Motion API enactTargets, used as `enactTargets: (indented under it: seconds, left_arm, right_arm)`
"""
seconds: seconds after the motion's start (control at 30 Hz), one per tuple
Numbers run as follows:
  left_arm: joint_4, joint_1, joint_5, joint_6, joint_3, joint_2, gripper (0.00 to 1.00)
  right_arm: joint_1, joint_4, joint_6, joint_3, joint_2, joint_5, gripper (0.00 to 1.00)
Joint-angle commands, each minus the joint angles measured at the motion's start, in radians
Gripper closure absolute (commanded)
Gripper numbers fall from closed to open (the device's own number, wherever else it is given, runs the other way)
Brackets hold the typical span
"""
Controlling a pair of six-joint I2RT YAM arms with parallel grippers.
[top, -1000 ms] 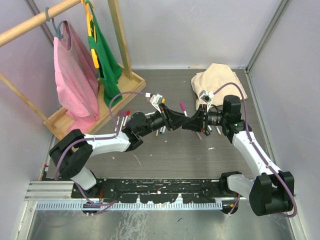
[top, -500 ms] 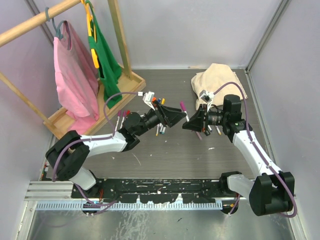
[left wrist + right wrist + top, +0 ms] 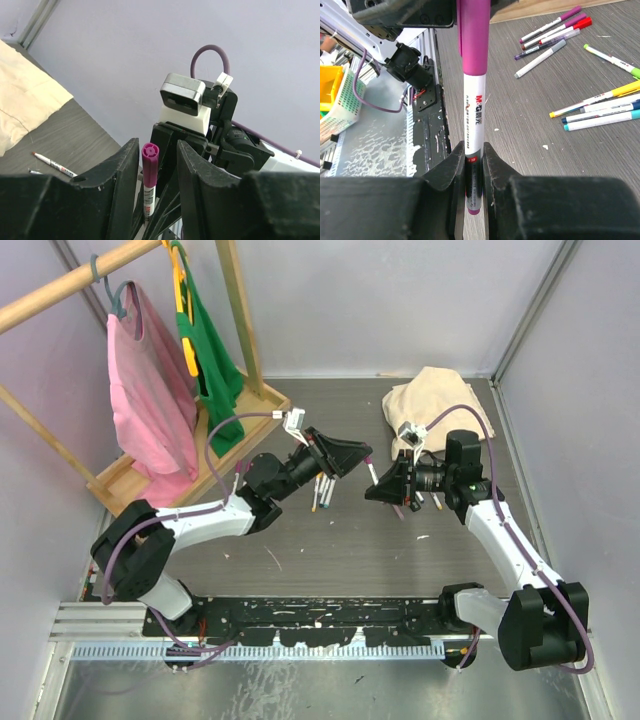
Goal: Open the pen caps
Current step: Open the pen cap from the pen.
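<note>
Right gripper [image 3: 472,152]: clamped on the white barrel of the pen [image 3: 473,107], cap end towards the other arm.
Left gripper [image 3: 156,147]: fingers parted, one on each side of the cap, neither touching.
Pen cap [image 3: 149,162]: magenta, seated on the pen.
Risk: an off-centre squeeze could tilt the pen, and a hard pull may drag the barrel through the right grip.
Around: loose markers [image 3: 555,34] on the table [image 3: 530,130], cloth [image 3: 432,400] behind. Nothing looks to block the pull.

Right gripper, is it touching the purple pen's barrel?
Touching. In the right wrist view, both fingers of the right gripper press the purple pen on its white barrel, no gap either side.
</note>
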Motion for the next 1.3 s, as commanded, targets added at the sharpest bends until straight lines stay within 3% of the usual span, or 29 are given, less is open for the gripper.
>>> enactTargets:
  seconds: [0.0,0.53,0.67,0.8,0.97,1.27]
  left_arm:
    - [0.015,0.006,0.004,-0.009,0.050,0.001,0.64]
    - [-0.018,0.006,0.039,-0.036,0.064,0.027,0.69]
    - [-0.018,0.006,0.046,-0.037,0.076,0.036,0.80]
    - [-0.018,0.014,0.045,-0.033,0.090,0.031,0.99]
    - [-0.054,0.092,-0.040,-0.057,0.113,-0.007,1.00]
    - [-0.055,0.249,-0.181,-0.034,0.286,-0.016,1.00]
  right_arm:
    - [0.003,0.007,-0.026,0.052,-0.011,0.003,0.99]
    - [0.002,-0.007,-0.046,0.054,-0.023,0.033,0.99]
    - [0.003,-0.011,-0.050,0.053,-0.022,0.037,0.99]
    - [0.004,-0.032,-0.076,0.057,-0.026,0.061,0.99]
    - [0.015,-0.067,-0.130,0.062,-0.045,0.156,0.99]
    - [0.015,-0.121,-0.156,0.087,0.021,0.173,0.99]
